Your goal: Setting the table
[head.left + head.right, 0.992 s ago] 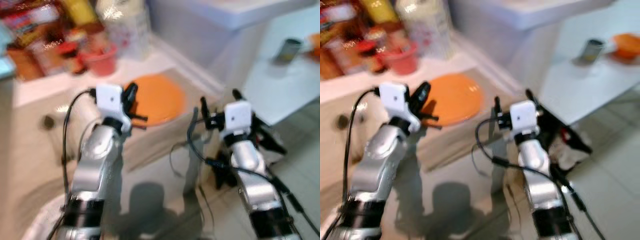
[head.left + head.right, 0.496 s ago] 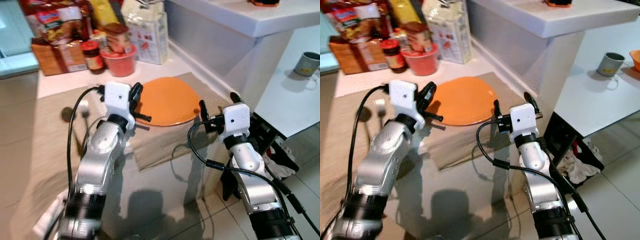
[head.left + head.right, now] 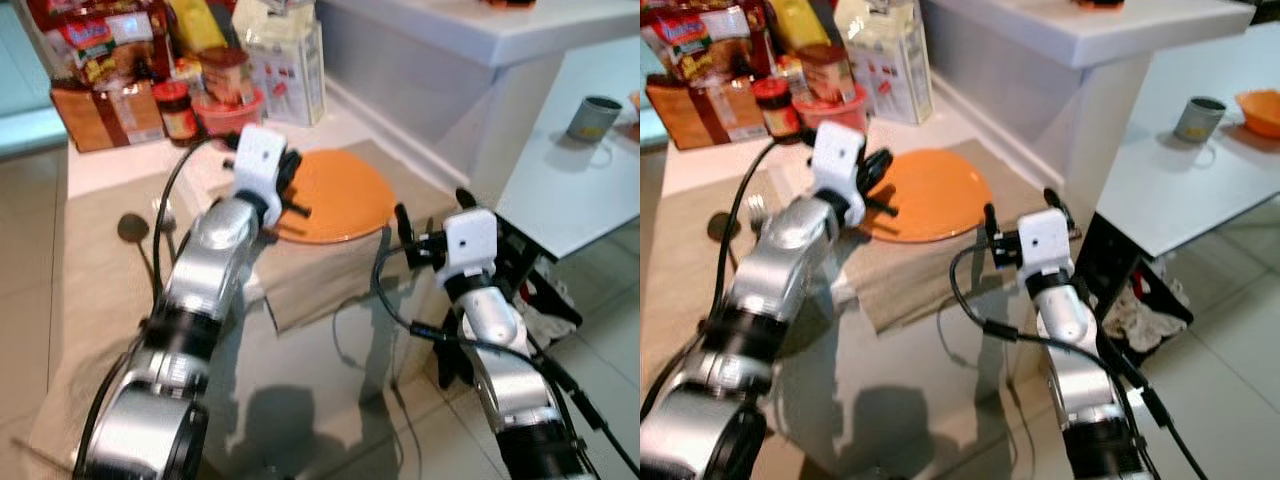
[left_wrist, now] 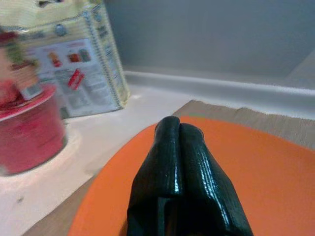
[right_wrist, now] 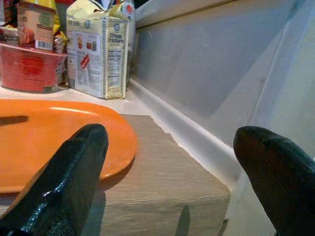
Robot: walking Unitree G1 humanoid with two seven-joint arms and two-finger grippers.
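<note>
Over the near-left edge of the orange plate (image 3: 340,195) hangs the left gripper (image 3: 290,185), its two black fingers (image 4: 179,167) pressed flat together with nothing between them, pointing across the plate toward the back of the counter. Off to the right, the right gripper (image 3: 432,222) sits just past the counter's corner with its fingers (image 5: 74,172) spread wide and empty, aimed back along the plate's right rim. That plate lies flat on a beige placemat (image 3: 910,270) whose front edge droops over the counter. Left of the plate, a dark spoon (image 3: 134,230) and some pale cutlery rest on a separate placemat. Behind the plate stand a red tub (image 4: 27,130), a cracker box (image 5: 101,51), a dark jar (image 3: 176,108) and more packaged food. Well apart on the right, a white table (image 3: 1200,170) carries a grey mug (image 3: 1193,118) and an orange bowl (image 3: 1258,110).
</note>
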